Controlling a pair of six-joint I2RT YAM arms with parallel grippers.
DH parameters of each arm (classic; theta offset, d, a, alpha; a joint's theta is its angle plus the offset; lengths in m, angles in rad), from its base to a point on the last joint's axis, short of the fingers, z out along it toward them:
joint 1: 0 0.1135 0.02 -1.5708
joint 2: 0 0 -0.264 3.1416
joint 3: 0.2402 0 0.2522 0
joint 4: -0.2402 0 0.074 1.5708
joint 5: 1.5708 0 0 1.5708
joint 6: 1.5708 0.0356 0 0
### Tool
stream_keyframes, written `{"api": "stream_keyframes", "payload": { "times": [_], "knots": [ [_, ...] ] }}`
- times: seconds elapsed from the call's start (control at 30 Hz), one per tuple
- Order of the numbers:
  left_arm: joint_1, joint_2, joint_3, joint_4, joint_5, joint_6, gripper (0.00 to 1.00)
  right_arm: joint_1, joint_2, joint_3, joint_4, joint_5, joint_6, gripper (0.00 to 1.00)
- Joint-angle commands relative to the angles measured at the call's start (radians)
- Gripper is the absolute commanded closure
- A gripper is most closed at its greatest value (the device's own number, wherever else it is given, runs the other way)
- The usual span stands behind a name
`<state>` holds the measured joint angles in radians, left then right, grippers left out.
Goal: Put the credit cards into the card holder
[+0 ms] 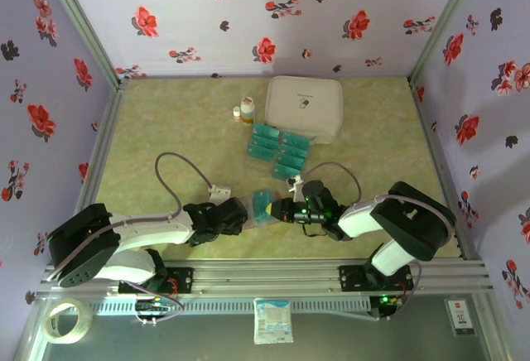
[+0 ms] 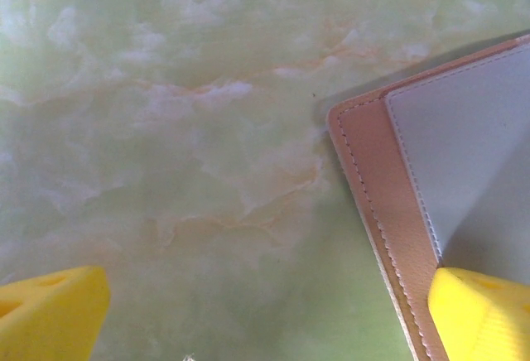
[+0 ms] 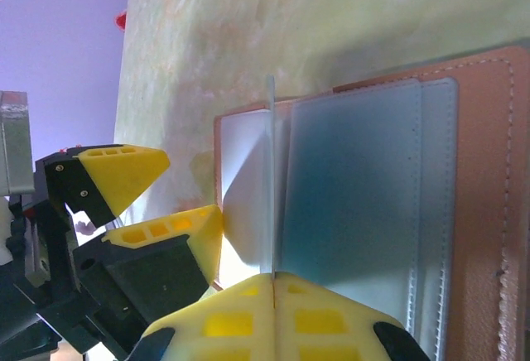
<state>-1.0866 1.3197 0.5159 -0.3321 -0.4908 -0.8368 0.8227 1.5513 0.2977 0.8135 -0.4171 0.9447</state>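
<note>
The card holder (image 1: 251, 214) lies open near the table's front, reddish-brown (image 2: 377, 187) outside and with pale blue-grey pockets (image 3: 431, 204) inside. My right gripper (image 1: 277, 209) is shut (image 3: 273, 282) on a clear pocket leaf (image 1: 263, 207), seen edge-on (image 3: 271, 170) over the holder's inside. The pocket beside it looks teal-tinted. My left gripper (image 1: 240, 217) is open (image 2: 265, 320), one yellow finger (image 2: 484, 315) on the holder's flap, the other (image 2: 50, 311) over bare table. Several credit cards (image 1: 279, 152) lie in a clear tray.
A large white zipped case (image 1: 305, 106) sits at the back, with two small bottles (image 1: 245, 106) to its left. A grey cable loop (image 1: 170, 170) with a white plug (image 1: 220, 190) lies left of centre. Floral walls (image 1: 50, 88) close in three sides.
</note>
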Motion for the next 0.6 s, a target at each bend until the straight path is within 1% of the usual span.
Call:
{"api": "stream_keyframes", "payload": {
  "times": [0.0, 0.57],
  "knots": [
    [0.007, 0.022, -0.027, -0.043, -0.022, -0.011, 0.0, -0.005, 0.019, -0.018, 0.051, -0.012, 0.008, 1.0],
    [0.007, 0.035, -0.027, -0.033, -0.022, -0.011, 0.0, -0.006, 0.06, -0.026, 0.106, -0.054, 0.022, 1.0]
  ]
}}
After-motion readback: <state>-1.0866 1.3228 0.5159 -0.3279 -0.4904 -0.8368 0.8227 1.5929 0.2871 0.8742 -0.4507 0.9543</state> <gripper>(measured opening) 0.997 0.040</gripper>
